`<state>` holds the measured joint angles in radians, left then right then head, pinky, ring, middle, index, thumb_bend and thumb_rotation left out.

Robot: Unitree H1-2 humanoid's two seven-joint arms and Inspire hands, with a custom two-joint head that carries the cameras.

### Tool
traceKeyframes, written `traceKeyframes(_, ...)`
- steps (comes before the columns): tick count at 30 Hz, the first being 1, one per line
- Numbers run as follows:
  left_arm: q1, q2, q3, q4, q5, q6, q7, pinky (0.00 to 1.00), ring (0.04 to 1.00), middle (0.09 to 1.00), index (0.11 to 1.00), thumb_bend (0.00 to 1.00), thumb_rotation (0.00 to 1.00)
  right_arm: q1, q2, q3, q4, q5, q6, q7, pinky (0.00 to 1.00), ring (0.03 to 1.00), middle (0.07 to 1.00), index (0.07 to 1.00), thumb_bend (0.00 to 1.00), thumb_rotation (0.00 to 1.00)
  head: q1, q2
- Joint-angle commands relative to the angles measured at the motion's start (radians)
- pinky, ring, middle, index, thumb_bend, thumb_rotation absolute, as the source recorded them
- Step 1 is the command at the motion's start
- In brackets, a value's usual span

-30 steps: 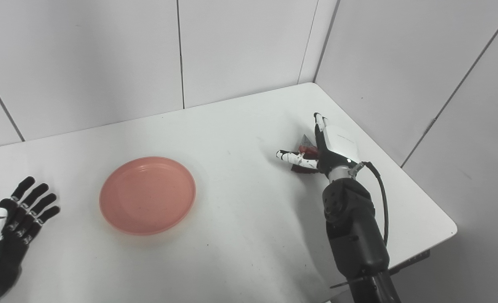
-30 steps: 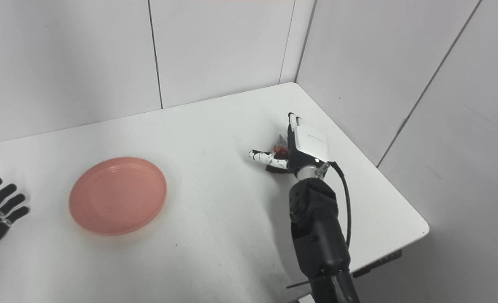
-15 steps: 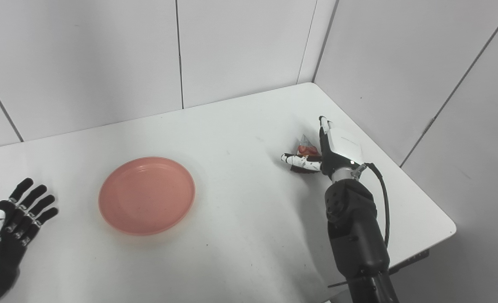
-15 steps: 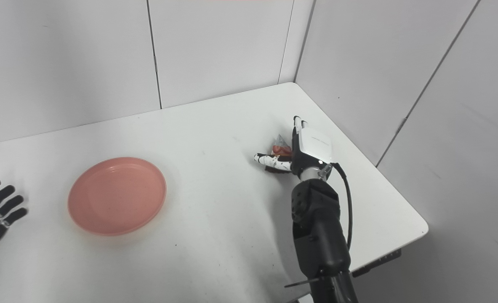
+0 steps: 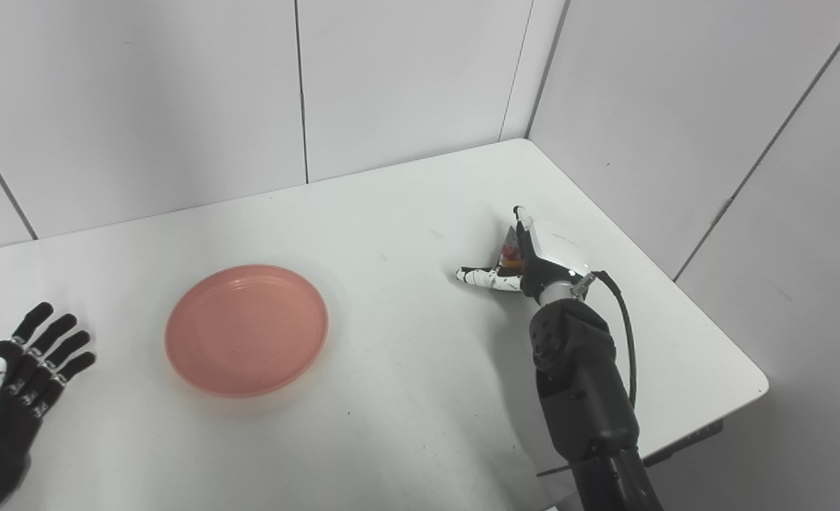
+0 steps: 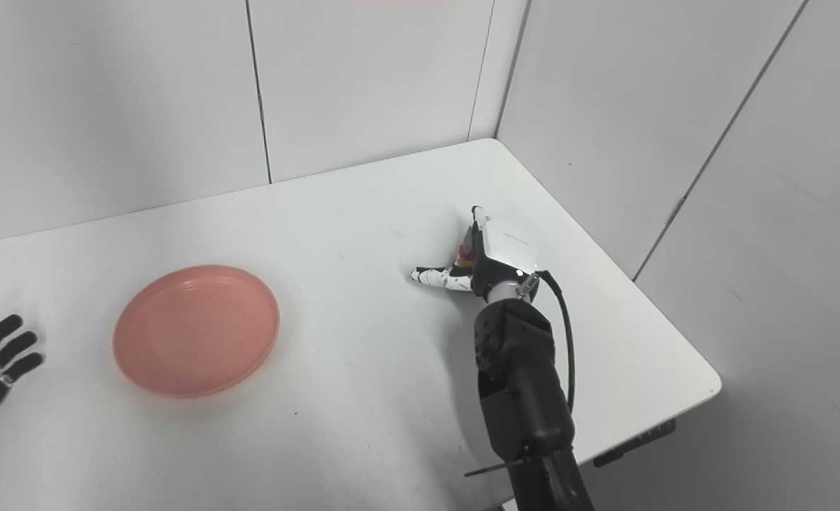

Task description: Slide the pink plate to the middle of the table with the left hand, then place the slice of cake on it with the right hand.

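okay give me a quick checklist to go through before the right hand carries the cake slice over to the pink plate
1. Pink plate bare, nothing on it: ok.
2. Plate toward the middle of the table, flat: ok.
3. Left hand resting open at the table's left edge, off the plate: ok.
4. Right hand closed around the slice of cake: not yet, and most of the slice is hidden.
5. Grip firm enough to lift: cannot tell.
6. Bare table between the right hand and the plate: ok.
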<state>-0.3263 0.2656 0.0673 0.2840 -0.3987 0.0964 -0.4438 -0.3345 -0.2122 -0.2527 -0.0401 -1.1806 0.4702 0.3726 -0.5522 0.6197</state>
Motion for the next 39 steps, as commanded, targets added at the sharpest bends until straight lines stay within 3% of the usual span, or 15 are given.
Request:
traceKeyframes(1,0.075,0.011,-0.014,0.054,0.026,0.101,0.021,0.86,0.891,0.914,0.915,0.44,0.91,-0.045,-0.028,-0.003,-0.011,-0.002,-0.001,-0.012,0.72,0.864,0.926,0.963,1.0,0.62,0.0,0.0)
traceKeyframes(8,0.076,0.011,-0.015,0.046,0.026,0.102,0.021,0.86,0.894,0.919,0.916,0.44,0.91,-0.067,-0.042,-0.004,0.026,-0.011,0.0,-0.014,0.68,0.834,0.902,0.949,1.0,0.62,0.0,0.0)
traceKeyframes(14,0.081,0.014,-0.018,0.032,0.031,0.106,0.029,0.85,0.89,0.916,0.91,0.43,0.92,-0.08,-0.052,-0.012,0.036,-0.034,-0.001,-0.001,0.73,0.865,0.916,0.954,1.0,0.62,0.0,0.004)
traceKeyframes(23,0.084,0.018,-0.021,0.022,0.025,0.114,0.028,0.86,0.892,0.915,0.914,0.44,0.91,-0.077,-0.048,-0.032,0.01,-0.095,-0.001,0.034,0.71,0.833,0.88,0.915,1.0,0.56,0.004,0.007)
traceKeyframes(30,0.088,0.015,-0.018,0.008,0.024,0.126,0.038,0.85,0.889,0.911,0.91,0.44,0.89,-0.073,-0.056,-0.046,-0.03,-0.13,-0.001,0.146,0.57,0.68,0.739,0.773,1.0,0.5,0.005,0.012)
traceKeyframes(31,0.089,0.015,-0.018,0.006,0.025,0.128,0.038,0.85,0.888,0.91,0.91,0.44,0.89,-0.073,-0.059,-0.046,-0.035,-0.132,-0.001,0.168,0.49,0.586,0.651,0.697,1.0,0.47,0.005,0.012)
traceKeyframes(33,0.091,0.017,-0.019,0.0,0.029,0.13,0.039,0.85,0.889,0.911,0.911,0.44,0.9,-0.072,-0.061,-0.046,-0.047,-0.139,0.0,0.201,0.4,0.494,0.575,0.644,0.97,0.41,0.005,0.012)
traceKeyframes(36,0.092,0.018,-0.02,-0.002,0.028,0.131,0.036,0.85,0.889,0.911,0.911,0.44,0.9,-0.066,-0.063,-0.044,-0.058,-0.139,-0.001,0.212,0.36,0.466,0.559,0.636,0.94,0.35,0.005,0.012)
traceKeyframes(39,0.092,0.019,-0.023,-0.003,0.029,0.13,0.035,0.85,0.888,0.911,0.911,0.44,0.91,-0.065,-0.069,-0.039,-0.056,-0.14,-0.001,0.215,0.29,0.383,0.485,0.587,0.84,0.23,0.007,0.013)
